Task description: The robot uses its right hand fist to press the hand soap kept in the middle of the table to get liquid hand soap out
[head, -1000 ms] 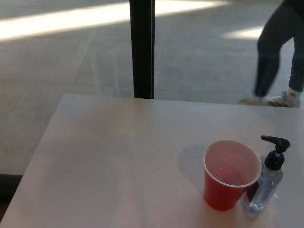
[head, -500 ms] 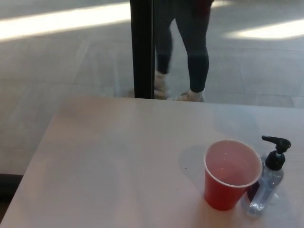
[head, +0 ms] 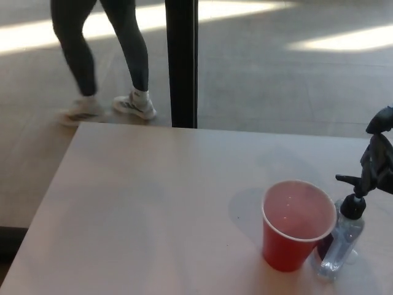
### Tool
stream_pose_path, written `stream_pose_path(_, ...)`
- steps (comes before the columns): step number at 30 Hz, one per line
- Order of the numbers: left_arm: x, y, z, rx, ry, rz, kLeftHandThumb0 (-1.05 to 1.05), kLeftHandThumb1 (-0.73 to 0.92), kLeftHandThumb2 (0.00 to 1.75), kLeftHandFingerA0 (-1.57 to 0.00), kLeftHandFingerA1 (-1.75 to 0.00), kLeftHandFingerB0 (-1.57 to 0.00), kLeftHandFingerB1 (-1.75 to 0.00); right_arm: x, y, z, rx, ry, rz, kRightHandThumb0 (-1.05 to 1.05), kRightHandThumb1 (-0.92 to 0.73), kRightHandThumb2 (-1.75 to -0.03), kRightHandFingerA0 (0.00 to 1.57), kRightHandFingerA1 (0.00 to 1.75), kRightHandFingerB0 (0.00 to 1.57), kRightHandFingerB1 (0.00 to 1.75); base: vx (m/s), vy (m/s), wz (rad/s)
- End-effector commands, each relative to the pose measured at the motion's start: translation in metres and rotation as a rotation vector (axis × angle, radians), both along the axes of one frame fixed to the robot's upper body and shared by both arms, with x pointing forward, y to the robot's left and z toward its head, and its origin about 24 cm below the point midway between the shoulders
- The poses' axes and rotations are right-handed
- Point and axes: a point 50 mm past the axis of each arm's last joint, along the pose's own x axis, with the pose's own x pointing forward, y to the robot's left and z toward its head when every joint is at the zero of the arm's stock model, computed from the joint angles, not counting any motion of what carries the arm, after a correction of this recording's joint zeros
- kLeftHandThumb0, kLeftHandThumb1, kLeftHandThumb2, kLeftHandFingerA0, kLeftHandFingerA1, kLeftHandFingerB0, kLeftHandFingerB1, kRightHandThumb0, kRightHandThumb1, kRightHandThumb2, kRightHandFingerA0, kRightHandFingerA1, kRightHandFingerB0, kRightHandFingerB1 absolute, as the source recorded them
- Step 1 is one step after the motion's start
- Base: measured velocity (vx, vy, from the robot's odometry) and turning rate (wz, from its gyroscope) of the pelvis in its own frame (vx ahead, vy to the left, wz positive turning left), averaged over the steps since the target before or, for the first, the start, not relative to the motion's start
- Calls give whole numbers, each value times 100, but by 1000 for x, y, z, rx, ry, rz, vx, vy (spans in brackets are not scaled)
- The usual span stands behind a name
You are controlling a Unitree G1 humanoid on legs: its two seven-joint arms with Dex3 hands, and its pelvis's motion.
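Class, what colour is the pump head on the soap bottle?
Black, on a clear soap bottle; the pump head shows in the head view.

You are looking down at a pale, matte surface [head: 153, 209] that fills most of the head view; its far edge runs across the upper part of the picture and its left edge slants down toward the lower left corner. Two things stand directly on it, both at your lower right. A red cup [head: 298, 225] stands upright with its mouth open upward and a pale interior. Just beside it, on its right, stands a clear soap bottle [head: 341, 241] with a black pump head, its spout pointing left over the cup's rim. Whether cup and bottle touch cannot be told. The cup casts a soft shadow on the surface to its left.
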Motion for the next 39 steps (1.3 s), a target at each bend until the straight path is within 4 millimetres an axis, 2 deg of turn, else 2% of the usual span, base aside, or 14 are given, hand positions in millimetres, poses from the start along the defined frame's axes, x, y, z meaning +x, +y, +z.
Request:
stream_pose_path(1,-3,6,3,6,12,29,-16,50,109,-62,-83,-45,-74,0,1,-8,-26,60,41,-13,-59,-126,103,175,67,167,0,0,0)
stream_pose_path(6,-3,4,3,5,10,33,-15,50,108,-62,-83,-43,-73,1,3,-9,-53,72,33,-14,-55,-132,101,175,68,166,0,0,0)
stream_pose_path(22,-3,3,3,11,14,22,-19,50,107,-64,-84,-44,-73,3,-1,-17,-100,113,41,-11,-54,-132,102,175,69,170,0,0,0)
stream_pose_path(25,-2,3,3,6,5,35,-18,50,108,-61,-84,-44,-74,1,0,-22,-105,137,53,-12,-58,-126,101,175,65,165,0,0,0)
stream_pose_path(28,0,4,3,14,23,22,-20,51,107,-63,-84,-43,-73,-4,2,-31,-130,160,69,-13,-56,-127,101,175,69,161,0,0,0)
stream_pose_path(32,0,3,2,-1,1,35,-22,52,107,-58,-81,-41,-72,-11,7,-47,-146,197,107,-11,-54,-132,97,175,67,169,0,0,0)
stream_pose_path(33,0,4,2,1,2,38,-23,51,106,-61,-84,-42,-74,-13,9,-51,-151,208,109,-11,-57,-126,96,175,66,170,0,0,0)
stream_pose_path(35,0,4,2,4,4,42,-23,51,106,-61,-84,-42,-74,-15,11,-56,-158,223,114,-11,-57,-126,96,175,66,170,0,0,0)
stream_pose_path(36,-1,4,1,0,4,43,-24,52,107,-58,-82,-38,-71,-17,11,-59,-173,225,116,-14,-61,-122,95,175,63,172,0,0,0)
stream_pose_path(39,1,4,3,-1,-4,29,-24,52,109,-57,-80,-39,-71,-16,11,-60,-160,231,101,-14,-64,-118,96,175,63,171,0,0,0)
